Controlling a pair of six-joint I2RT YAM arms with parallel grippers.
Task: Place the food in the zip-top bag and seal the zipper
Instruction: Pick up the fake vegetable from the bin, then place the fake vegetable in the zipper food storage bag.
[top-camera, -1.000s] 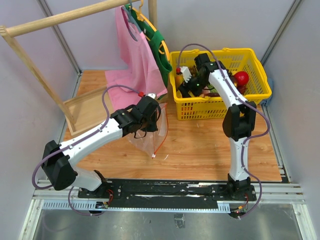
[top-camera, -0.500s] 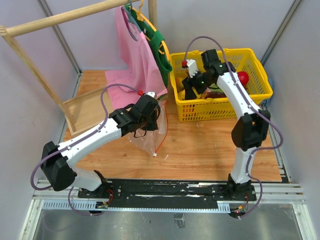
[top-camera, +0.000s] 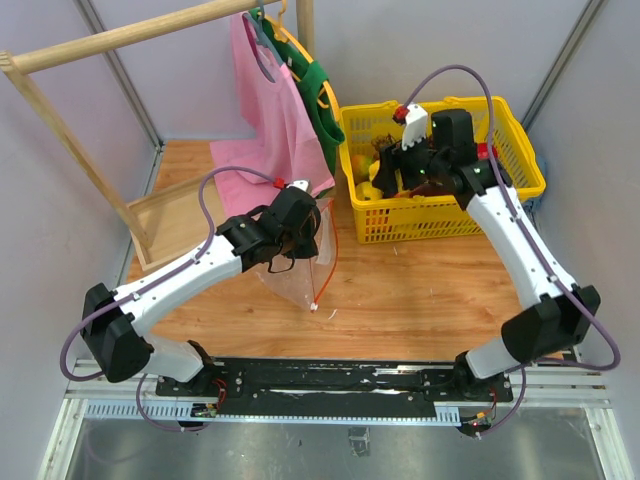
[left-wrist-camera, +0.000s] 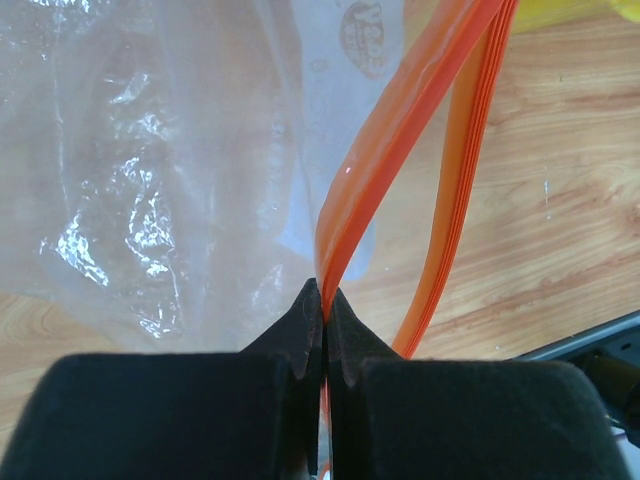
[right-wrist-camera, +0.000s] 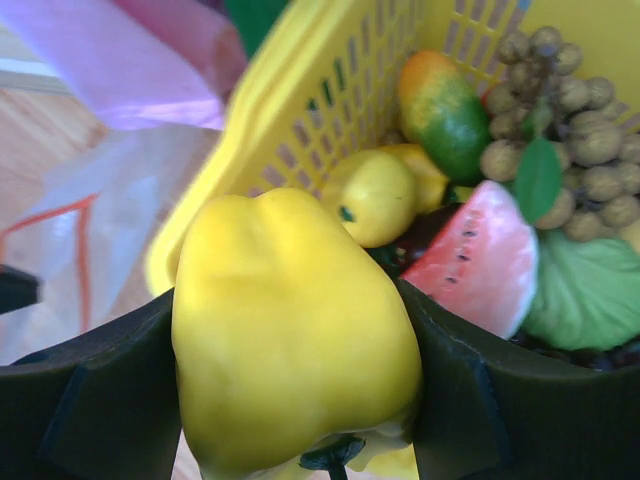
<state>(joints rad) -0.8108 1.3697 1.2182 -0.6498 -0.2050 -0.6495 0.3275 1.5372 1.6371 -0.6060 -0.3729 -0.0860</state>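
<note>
While in the right hand (right-wrist-camera: 290, 405), glossy yellow pepper (right-wrist-camera: 290, 310).

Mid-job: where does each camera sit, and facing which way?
Top external: above, behind the bases; looks down on both arms, yellow plastic basket.
Left wrist: left gripper shut on the red-orange zipper of the clear zip-top bag; wooden table beyond.
Right wrist: right gripper clamping a yellow toy pepper, facing the basket.
Shared: all show the bag.

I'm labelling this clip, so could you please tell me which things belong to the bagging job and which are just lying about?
Job: yellow pepper, held by the right gripper; zip-top bag; its zipper, pinched by the left gripper; lemon in the yellow basket.
Lying about: pink cloth bag; green cloth bag; wooden rack; grape bunch.
</note>
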